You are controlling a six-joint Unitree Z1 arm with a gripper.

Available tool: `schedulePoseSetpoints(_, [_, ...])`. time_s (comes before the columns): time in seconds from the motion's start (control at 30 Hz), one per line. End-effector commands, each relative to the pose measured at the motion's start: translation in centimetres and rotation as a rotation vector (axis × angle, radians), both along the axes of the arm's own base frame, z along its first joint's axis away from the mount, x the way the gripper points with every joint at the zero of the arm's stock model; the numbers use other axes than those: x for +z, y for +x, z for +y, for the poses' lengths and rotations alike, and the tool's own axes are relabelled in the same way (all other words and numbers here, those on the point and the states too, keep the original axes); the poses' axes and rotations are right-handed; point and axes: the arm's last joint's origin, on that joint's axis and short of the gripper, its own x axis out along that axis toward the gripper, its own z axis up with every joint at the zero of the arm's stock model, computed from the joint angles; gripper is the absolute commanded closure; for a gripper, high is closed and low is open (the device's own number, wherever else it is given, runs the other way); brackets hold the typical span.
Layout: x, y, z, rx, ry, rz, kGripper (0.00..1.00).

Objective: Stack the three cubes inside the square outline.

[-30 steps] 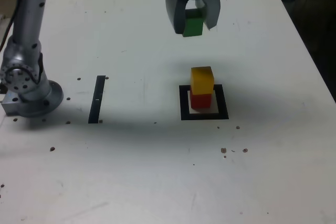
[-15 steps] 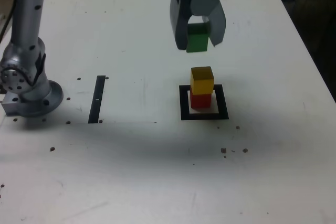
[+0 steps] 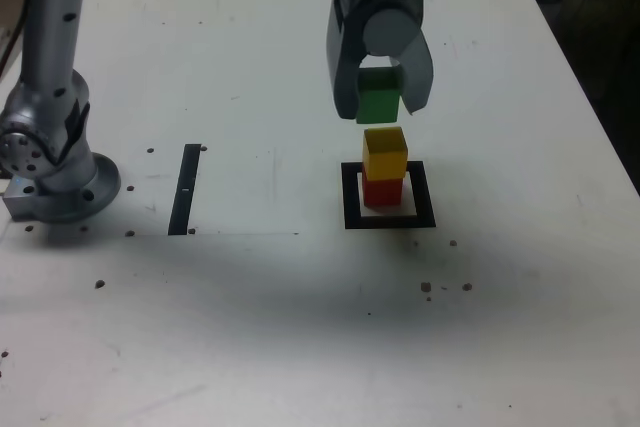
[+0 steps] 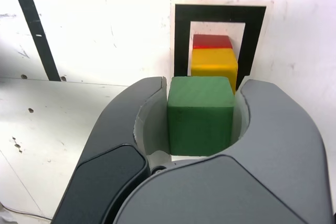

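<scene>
The gripper (image 3: 379,105) fingers clamp the green cube (image 3: 378,105) just above the yellow cube (image 3: 384,152), lined up to top the stack.

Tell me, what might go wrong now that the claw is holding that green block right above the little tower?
The green cube, held in the claw, looks slightly off toward the exterior view's left of the yellow cube. Released like that, it could land off-centre and slide off.

The yellow cube also looks a little offset on the red cube, so a nudge from the claw could topple the whole tower out of the square outline.
</scene>
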Motion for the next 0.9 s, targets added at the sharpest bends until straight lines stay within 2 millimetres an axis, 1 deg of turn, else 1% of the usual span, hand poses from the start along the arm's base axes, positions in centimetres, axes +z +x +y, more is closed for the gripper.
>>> schedulePoseSetpoints(0.0, [-0.4,0.3,-0.3,-0.004,-0.002,0.006,0.71])
schedulePoseSetpoints(0.33, [-1.6,1.3,-0.7,-0.011,-0.005,0.016,0.71])
schedulePoseSetpoints(0.87, [-2.4,1.7,-0.4,-0.006,-0.001,0.020,0.71])
